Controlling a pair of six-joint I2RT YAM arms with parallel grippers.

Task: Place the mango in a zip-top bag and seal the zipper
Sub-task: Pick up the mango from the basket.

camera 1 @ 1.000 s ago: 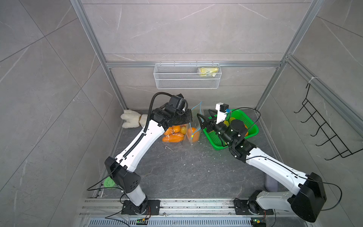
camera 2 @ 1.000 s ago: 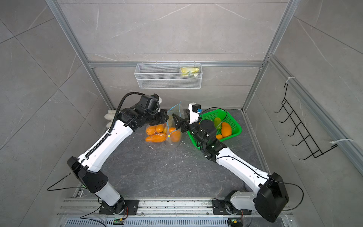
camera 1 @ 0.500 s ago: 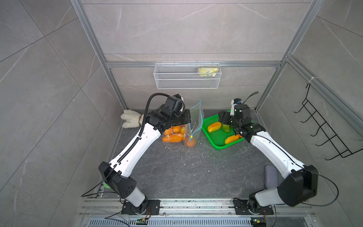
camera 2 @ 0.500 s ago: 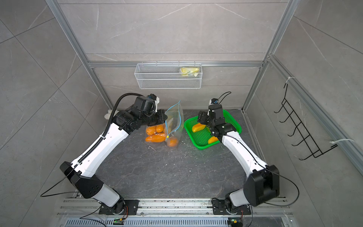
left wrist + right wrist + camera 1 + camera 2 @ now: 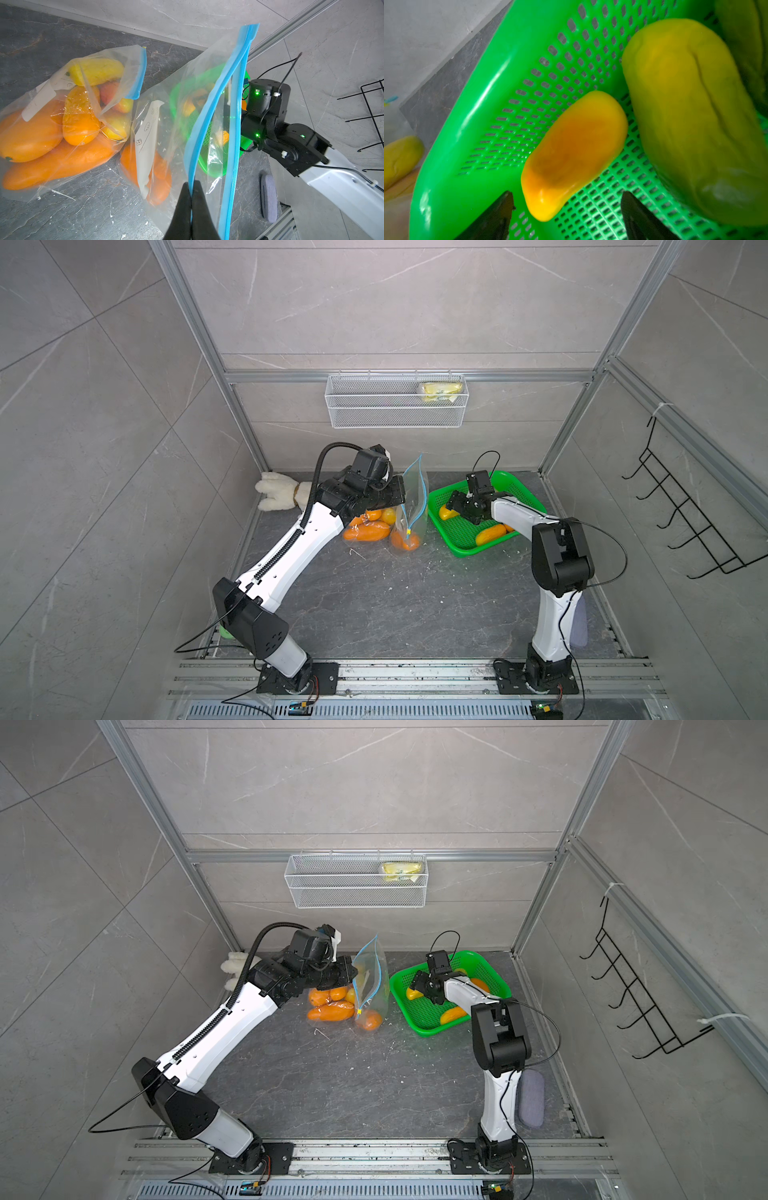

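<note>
Pinching the bag (image 5: 187, 135) rim, left fingers (image 5: 180, 212) hold it upright (mouth ready for loading); right fingers (image 5: 496, 218), spread apart, straddle a mango (image 5: 571, 151) in the basket (image 5: 467, 124).

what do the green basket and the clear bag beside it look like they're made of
The green basket: probably moulded plastic, glossy, judging by the bright sheen and regular slotted holes. The bag: thin clear plastic film, see-through and creased, with a blue zipper strip that looks like stiffer plastic.

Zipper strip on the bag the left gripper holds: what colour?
Blue; the zipper strip shows best in the left wrist view.
</note>
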